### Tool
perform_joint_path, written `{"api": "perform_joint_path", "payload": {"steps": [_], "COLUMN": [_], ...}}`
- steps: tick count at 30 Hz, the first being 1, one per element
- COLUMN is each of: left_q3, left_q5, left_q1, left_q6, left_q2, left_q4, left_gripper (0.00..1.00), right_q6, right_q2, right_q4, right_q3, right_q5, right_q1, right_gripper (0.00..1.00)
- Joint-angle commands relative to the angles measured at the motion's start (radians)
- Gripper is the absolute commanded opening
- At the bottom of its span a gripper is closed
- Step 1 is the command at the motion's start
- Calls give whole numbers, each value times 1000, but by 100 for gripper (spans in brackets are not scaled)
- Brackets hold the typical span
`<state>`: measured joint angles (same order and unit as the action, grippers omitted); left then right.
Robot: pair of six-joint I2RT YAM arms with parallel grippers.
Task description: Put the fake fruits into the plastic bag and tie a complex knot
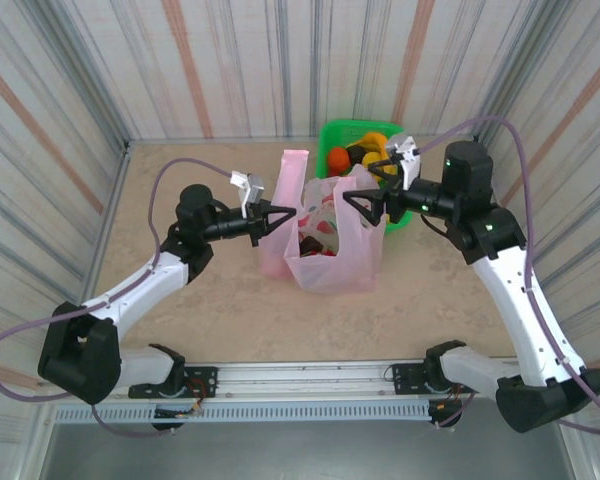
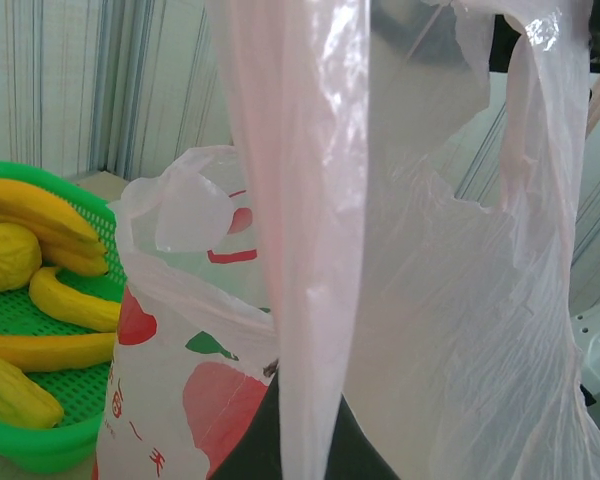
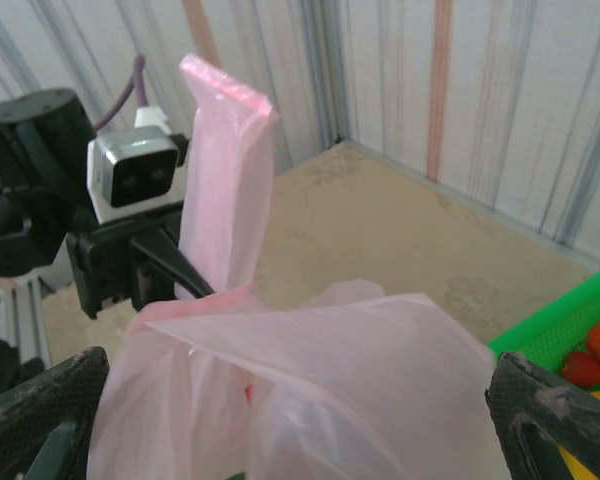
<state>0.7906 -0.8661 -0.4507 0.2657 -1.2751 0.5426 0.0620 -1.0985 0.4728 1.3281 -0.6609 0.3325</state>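
The pink plastic bag (image 1: pixel 332 262) stands at mid-table with its mouth open. My left gripper (image 1: pixel 276 220) is shut on the bag's left handle (image 1: pixel 292 175), and this strip (image 2: pixel 300 200) rises straight up from the dark fingers (image 2: pixel 245 440). My right gripper (image 1: pixel 366 205) is wide open at the bag's right rim, its fingers (image 3: pixel 40 410) standing either side of the pink film (image 3: pixel 320 370) without gripping it. Fake fruits lie in the green basket: yellow bananas (image 2: pixel 40 215), an orange piece (image 1: pixel 338 158). Red and dark shapes show through the bag (image 1: pixel 320 245).
The green mesh basket (image 1: pixel 332 130) sits behind the bag's right side, near the back wall, close to my right arm. Striped walls enclose the table on three sides. In the right wrist view the left arm's camera (image 3: pixel 135 175) faces me across the bag.
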Motion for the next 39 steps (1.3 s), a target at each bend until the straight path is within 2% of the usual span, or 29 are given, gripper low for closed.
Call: {"api": "perform_joint_path", "payload": {"steps": [1,3,6,10,13,14,19,25,27,30,33,36,39], "left_q3": [2,2,3,6,2,-1,-9,3,12,28,55,119,203], "left_q5": [7,10,18,22,21,21,19,43,58,92,92,78,132], "left_q1": [10,11,12,17,27,31,72,111,111,110,109,61,-77], "left_q6": [-5,-6,-8,-5,2,8,20,-40,-79,-111,-116,-143,-257], "left_q2": [30,30,34,35,41,46,105,253,308,368,399,409,413], "left_q4": [-1,-6,-13,-23,-24,-23,-53,-191,-248,-319,-360,-420,-534], "left_gripper": [0,0,0,0,0,0,20,38,41,43,45,47,53], "right_q6": [97,101,96,91,69,57,-20,-48,-56,-65,-71,-80,-93], "right_q2": [-10,-12,0,8,-1,-5,-18,-21,-21,-22,-23,-22,-20], "right_q4": [53,60,54,36,12,3,-68,-94,-101,-107,-119,-133,-150], "right_q3": [37,31,14,13,34,40,42,20,14,8,2,1,-4], "right_q5": [33,24,22,32,-9,-25,-84,-100,-109,-132,-149,-172,-178], "right_q1": [51,59,61,58,47,42,16,9,7,6,5,1,-4], "right_gripper": [99,95,82,53,39,37,25,22,19,6,0,0,0]}}
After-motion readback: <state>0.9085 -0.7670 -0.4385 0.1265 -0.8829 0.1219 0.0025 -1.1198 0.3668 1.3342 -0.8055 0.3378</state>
